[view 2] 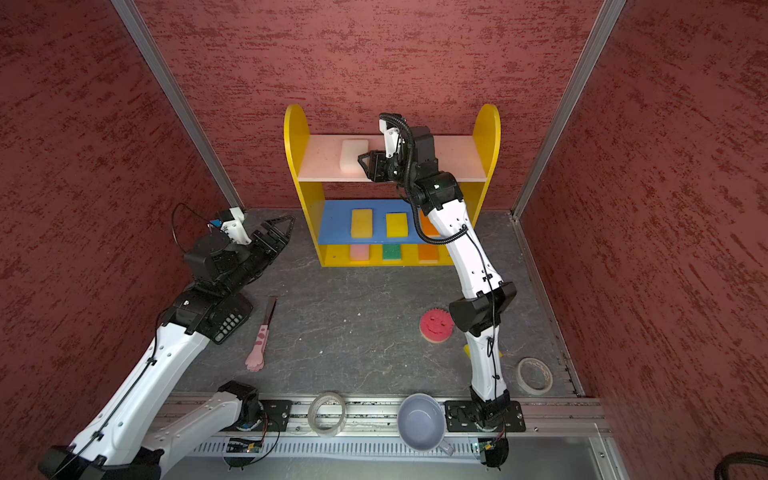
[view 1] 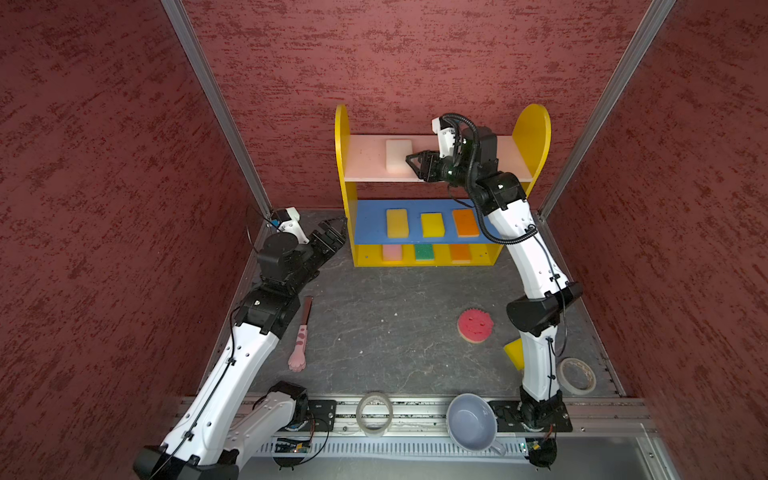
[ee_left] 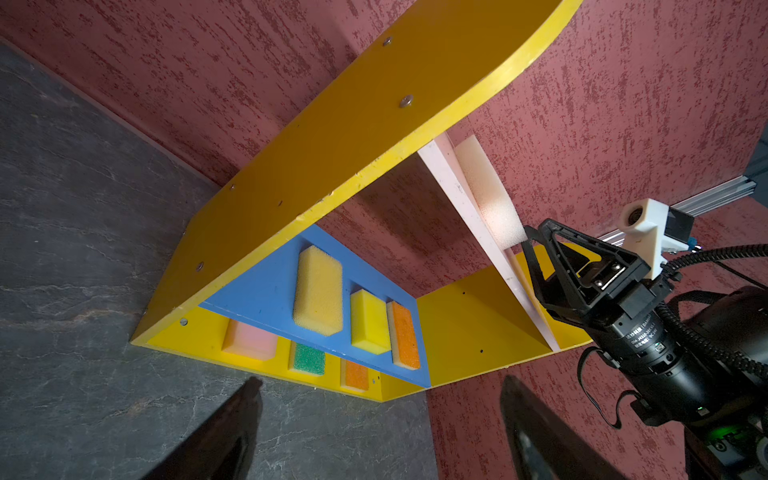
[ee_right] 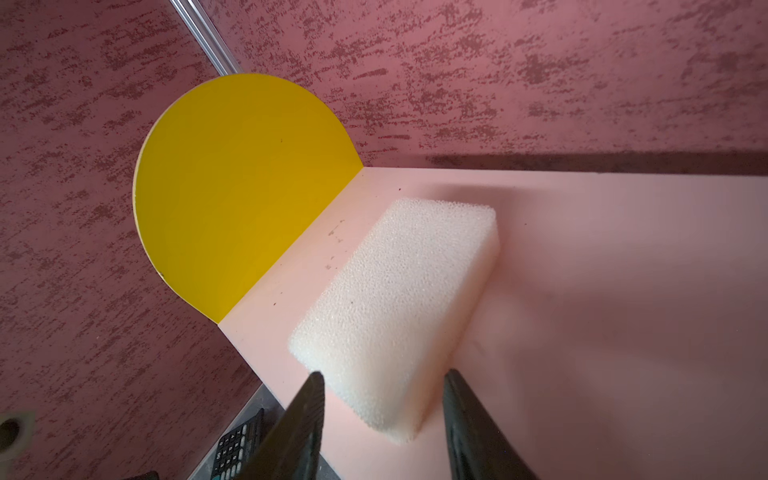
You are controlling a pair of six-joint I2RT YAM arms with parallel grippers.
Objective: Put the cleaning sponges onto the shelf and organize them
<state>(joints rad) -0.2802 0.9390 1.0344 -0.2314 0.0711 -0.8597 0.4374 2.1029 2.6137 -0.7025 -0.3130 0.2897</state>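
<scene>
The shelf (view 1: pixel 534 129) stands against the back wall. A white sponge (ee_right: pixel 399 307) lies flat on its pale pink top board (view 1: pixel 365 164). My right gripper (ee_right: pixel 383 374) is open, its fingers either side of that sponge's near end, not squeezing it. On the blue middle board sit two yellow sponges (view 1: pixel 397 223) (view 1: pixel 432 224) and an orange one (view 1: pixel 465 222). The yellow base holds pink (view 1: pixel 392 252), green (view 1: pixel 424 252) and orange (view 1: pixel 460 252) sponges. A round red smiley sponge (view 1: pixel 475 325) lies on the floor. A yellow sponge (view 1: pixel 514 351) peeks from behind the right arm. My left gripper (view 1: pixel 336 226) hangs open and empty left of the shelf.
A pink paw-shaped stick (view 1: pixel 300 345) lies by the left arm, and a calculator (view 2: pixel 228 322) sits under that arm. Two tape rolls (view 1: pixel 374 413) (view 1: pixel 577 375) and a grey cup (view 1: pixel 471 422) are near the front rail. Red walls close in on three sides.
</scene>
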